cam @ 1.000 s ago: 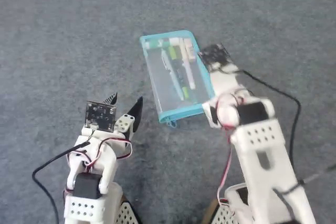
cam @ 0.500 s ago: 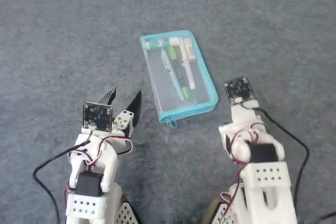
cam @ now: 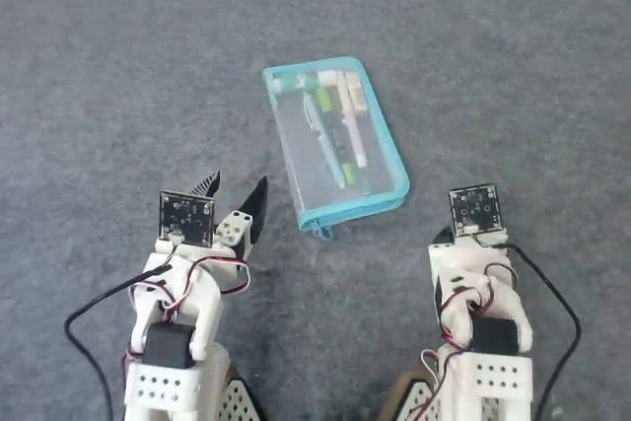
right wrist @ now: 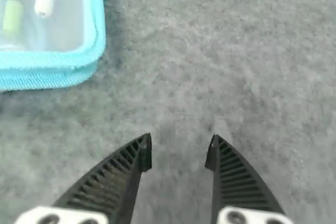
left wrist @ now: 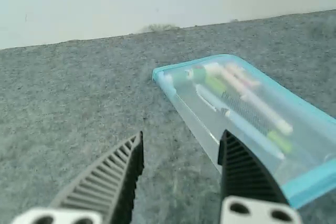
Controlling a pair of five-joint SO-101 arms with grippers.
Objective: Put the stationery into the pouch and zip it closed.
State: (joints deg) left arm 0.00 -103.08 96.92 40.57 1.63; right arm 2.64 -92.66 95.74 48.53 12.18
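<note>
Grey felt bench [cam: 118, 96] under a pale wall, and the pouch [cam: 350, 210] lies flat on it. Pens [cam: 340, 135] and markers show through its clear face, all inside the teal edging. The zip pull [cam: 321, 233] sits at the pouch's near corner, so it looks closed. Left tool [left wrist: 182, 136] hangs released and empty, near that corner. Right tool [right wrist: 180, 139] is released too, empty, off the pouch's other near corner. Best now, I'd say: check that corner for a gap, and don't snag the pull.
</note>
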